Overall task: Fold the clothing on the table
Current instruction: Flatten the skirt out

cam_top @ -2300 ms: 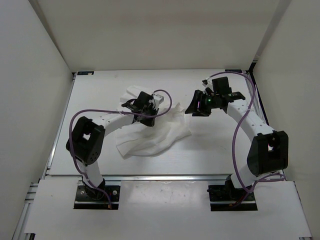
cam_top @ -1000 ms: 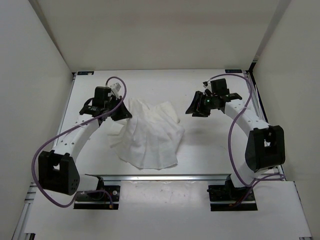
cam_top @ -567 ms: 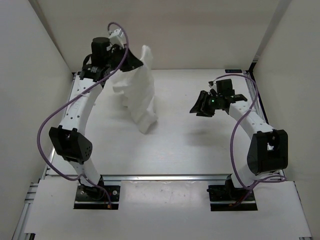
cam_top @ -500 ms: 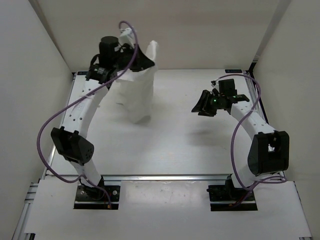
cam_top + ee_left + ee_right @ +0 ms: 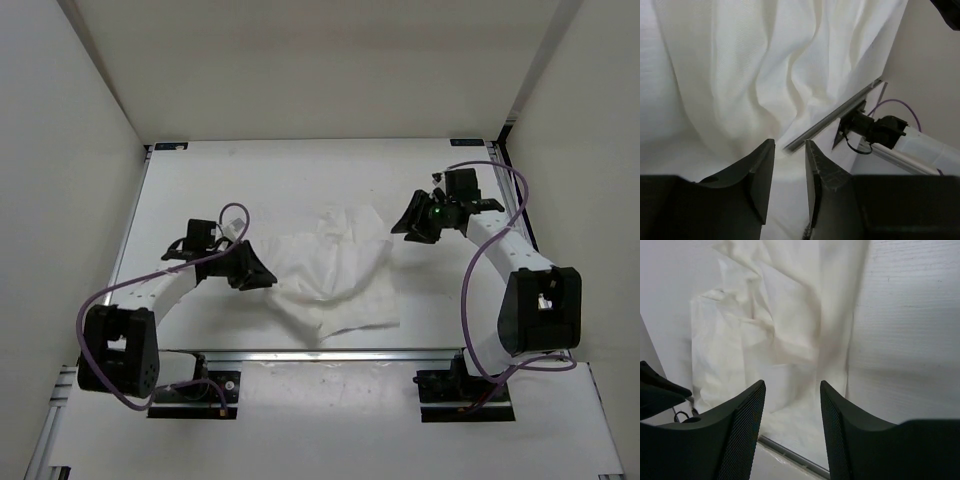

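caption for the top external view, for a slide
Crumpled white clothing on the table, left pincer at its left edge, right pincer open near its right side

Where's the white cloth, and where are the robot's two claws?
clothing (image 5: 330, 270), top external view, on its crumpled middle.
left gripper (image 5: 789, 150), left wrist view, midway between its fingertips.
right gripper (image 5: 792, 387), right wrist view, midway between its fingertips.

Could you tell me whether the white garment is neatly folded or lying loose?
Loose, not folded: the thin white crinkled fabric garment lies rumpled on the matte white table, with uneven creases and irregular edges.
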Motion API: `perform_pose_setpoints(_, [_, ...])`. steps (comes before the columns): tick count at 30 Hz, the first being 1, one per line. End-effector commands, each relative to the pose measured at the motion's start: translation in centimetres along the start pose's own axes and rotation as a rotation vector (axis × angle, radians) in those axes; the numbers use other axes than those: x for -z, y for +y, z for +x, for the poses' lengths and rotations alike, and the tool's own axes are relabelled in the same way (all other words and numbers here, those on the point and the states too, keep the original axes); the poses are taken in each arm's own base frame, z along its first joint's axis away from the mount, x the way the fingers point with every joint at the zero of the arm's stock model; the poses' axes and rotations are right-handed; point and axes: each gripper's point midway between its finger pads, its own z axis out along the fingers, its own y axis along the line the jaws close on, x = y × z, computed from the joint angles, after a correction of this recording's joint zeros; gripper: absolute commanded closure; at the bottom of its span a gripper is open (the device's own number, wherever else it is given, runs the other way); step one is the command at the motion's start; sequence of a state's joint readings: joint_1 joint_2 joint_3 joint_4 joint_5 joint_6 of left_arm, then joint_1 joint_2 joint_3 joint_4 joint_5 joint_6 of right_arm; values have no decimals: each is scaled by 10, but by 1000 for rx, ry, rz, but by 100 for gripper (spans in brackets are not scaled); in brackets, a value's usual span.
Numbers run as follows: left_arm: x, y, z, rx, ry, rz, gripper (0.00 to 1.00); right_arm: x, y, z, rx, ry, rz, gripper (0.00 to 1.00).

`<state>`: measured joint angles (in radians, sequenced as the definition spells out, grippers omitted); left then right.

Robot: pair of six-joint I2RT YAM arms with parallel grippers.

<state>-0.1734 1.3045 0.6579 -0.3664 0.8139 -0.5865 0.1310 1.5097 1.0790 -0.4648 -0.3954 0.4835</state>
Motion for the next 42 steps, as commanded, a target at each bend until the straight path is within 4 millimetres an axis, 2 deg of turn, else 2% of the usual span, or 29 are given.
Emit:
perform_pose_setpoints(1, [27,-8,-15,-72,-102,-39,55,7,5,-13,15,-43,-15,47])
perform_pose_setpoints(2, [27,-5,-15,-67,-111,-63,57,4,5,-14,19,-37,-12,47])
perform_pose_setpoints(4, [28,-7,-18,-64,-119,-62,69,3,10,-12,33,-21,-16,47])
perform_pose_setpoints(7, [26,-10,-21,-35,-124,-29,67,0,18,-5,65,34,-14,46])
perform_pose_setpoints(9, [26,-8,-19,-5,-126,-25,68,-4,24,12,102,104,-11,46])
perform_pose_setpoints(11, [26,-7,-20,-3,-129,-35,67,-3,17,26,115,154,32,45])
perform_pose_setpoints(13, [26,-1,-18,-6,-121,-77,61,-3,14,44,128,205,48,44])
perform_pose_setpoints(14, [26,7,-16,-12,-118,-132,59,-4,10,57,132,244,56,44])
perform_pose_setpoints(16, [26,24,-11,-17,-108,-225,52,-3,13,72,141,273,47,43])
perform_pose_setpoints(20, [13,47,8,-8,-54,-293,49,-3,10,102,183,363,60,43])
perform_pose_setpoints(22, [4,47,19,9,-22,-273,49,-8,8,119,182,428,51,44])
perform_pose_setpoints(26, [-19,52,31,56,27,-216,56,-19,-7,142,170,518,72,59])
perform_pose_setpoints(27, [-22,56,32,61,31,-236,62,-21,-8,145,166,530,78,61])
perform_pose_setpoints(28, [-26,62,35,63,53,-256,66,-27,-13,146,164,540,92,62])
perform_pose_setpoints(30, [-34,80,25,89,34,-324,71,-37,-19,140,163,534,110,61])
perform_pose_setpoints(31, [-36,81,19,107,14,-317,73,-41,-23,138,149,541,115,59])
perform_pose_setpoints(33, [-43,91,9,156,-9,-314,78,-51,-20,120,164,505,121,59])
perform_pose_setpoints(34, [-43,88,-2,173,-40,-301,80,-54,-26,111,149,486,135,59])
perform_pose_setpoints(36, [-50,88,-27,176,-93,-311,82,-57,-15,87,147,437,118,58])
perform_pose_setpoints(37, [-51,85,-45,164,-141,-320,82,-57,-13,82,151,431,108,58])
perform_pose_setpoints(38, [-55,86,-54,177,-158,-320,84,-56,-9,71,156,407,96,56])
perform_pose_setpoints(40, [-62,75,-85,153,-224,-296,86,-56,-2,65,181,393,90,54])
perform_pose_setpoints(42, [-69,77,-102,172,-262,-292,88,-51,1,57,198,381,91,51])
